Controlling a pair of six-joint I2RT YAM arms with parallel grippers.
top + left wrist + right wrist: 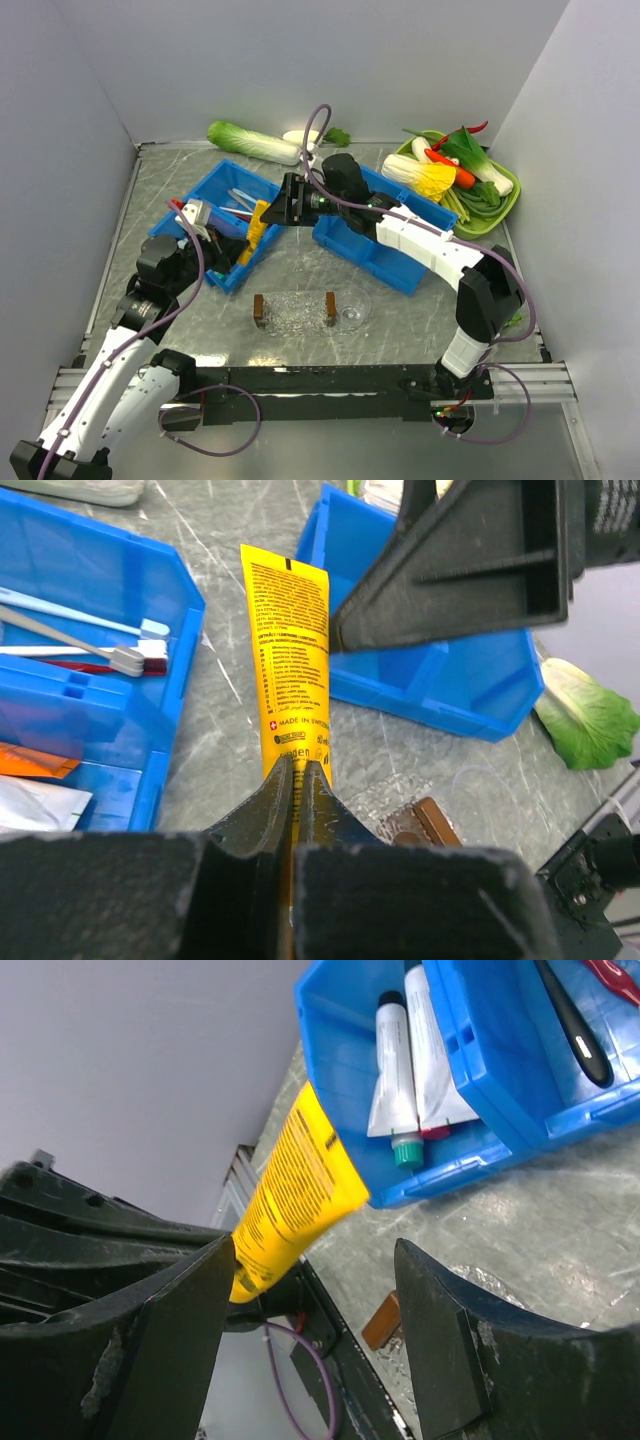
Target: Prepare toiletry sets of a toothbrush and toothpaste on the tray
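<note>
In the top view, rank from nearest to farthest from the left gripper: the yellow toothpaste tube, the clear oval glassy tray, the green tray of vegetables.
1. Yellow toothpaste tube: clamped in the left gripper.
2. Clear oval glassy tray: near middle, to its right.
3. Green tray of vegetables: far right corner.

We read one line with confidence: "MADE IN SWI…", in black capitals on the yellow toothpaste tube point(290, 660), beside a small red square bearing a white cross. We cannot confirm how that last word ends. The dense black print above it is too small to read. In the right wrist view the same print is equally illegible.
</note>
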